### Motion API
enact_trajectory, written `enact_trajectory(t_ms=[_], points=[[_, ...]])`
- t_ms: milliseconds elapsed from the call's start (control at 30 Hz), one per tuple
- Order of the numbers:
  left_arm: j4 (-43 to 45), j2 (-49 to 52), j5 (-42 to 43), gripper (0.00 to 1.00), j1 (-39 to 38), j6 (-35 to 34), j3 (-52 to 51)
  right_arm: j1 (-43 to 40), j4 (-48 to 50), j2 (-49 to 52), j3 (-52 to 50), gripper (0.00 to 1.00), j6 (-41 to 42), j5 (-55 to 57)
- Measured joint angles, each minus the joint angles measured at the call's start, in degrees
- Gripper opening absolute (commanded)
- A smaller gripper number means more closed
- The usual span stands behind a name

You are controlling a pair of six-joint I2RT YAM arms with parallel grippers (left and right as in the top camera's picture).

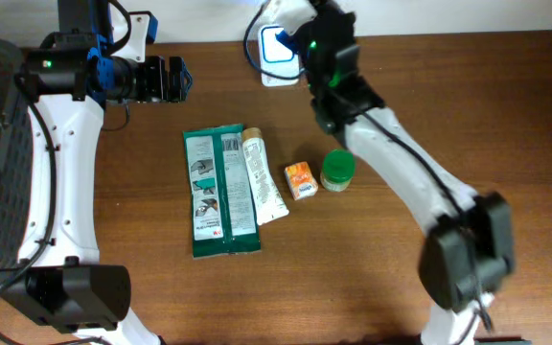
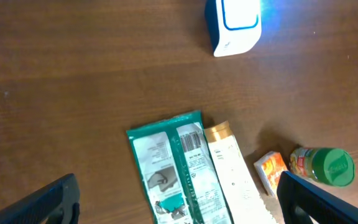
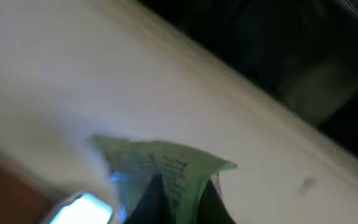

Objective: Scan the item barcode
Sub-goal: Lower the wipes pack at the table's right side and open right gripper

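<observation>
The right jaws are clenched on a green packet (image 3: 160, 163), close to the glowing scanner (image 2: 235, 25). The left jaws hang wide apart above the surface (image 1: 353, 278).

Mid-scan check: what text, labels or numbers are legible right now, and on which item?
Nothing reads clearly in any view.
On the green-and-white packet: barcode and print, too small to read.
On the white tube: print too small.
On the orange box: blurred.
On the green-lidded jar: label and lid unreadable.
On the light green pouch: print blurred.
On the scanner: no text seen.
</observation>
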Motion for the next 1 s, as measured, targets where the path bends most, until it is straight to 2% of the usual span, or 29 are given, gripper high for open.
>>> enact_trajectory(t_ms=[67,100,133,200,300,367,400,500,633,900,1000], points=[[-0.02,0.00,0.00,0.99,0.00,0.00,0.00,-0.98,-13.27,-7.34,0.00,0.04,16.15,-4.59],[-0.09,0.00,0.00,0.99,0.00,0.00,0.00,-1.66,-16.72,-9.09,0.35,0.04,20.48,-6.19],[0.02,0.00,0.07,0.99,-0.02,0.00,0.00,-3.41,-26.49,-12.76,0.26,0.04,27.45,-9.40],[-0.04,0.02,0.02,0.99,-0.02,0.00,-0.04,-8.33,-36.48,-18.25,0.11,0.04,36.94,-15.32],[-0.11,0.02,0.04,0.99,-0.04,0.00,-0.07,-18.32,-50.34,-24.61,0.22,0.04,46.71,-22.62],[-0.07,0.02,0.02,0.99,-0.04,0.00,-0.07,-24.06,-57.99,-25.46,0.33,0.04,49.18,-24.72],[-0.02,0.02,0.02,0.99,-0.04,0.00,-0.07,-29.44,-62.82,-24.57,0.26,0.04,50.75,-25.46],[-0.04,0.02,0.02,0.99,-0.04,0.00,-0.07,-37.40,-69.13,-20.74,0.22,0.04,51.91,-26.47],[-0.04,0.02,0.02,0.99,-0.04,0.00,-0.07,-45.83,-72.46,-11.45,0.13,0.04,52.54,-26.64],[-0.04,0.02,0.02,0.99,-0.04,0.00,-0.07,-52.87,-72.04,6.10,0.11,0.04,52.59,-24.41],[-0.04,0.02,0.02,0.99,-0.04,0.00,-0.07,-55.32,-71.41,7.39,0.02,0.24,51.89,-22.23]])
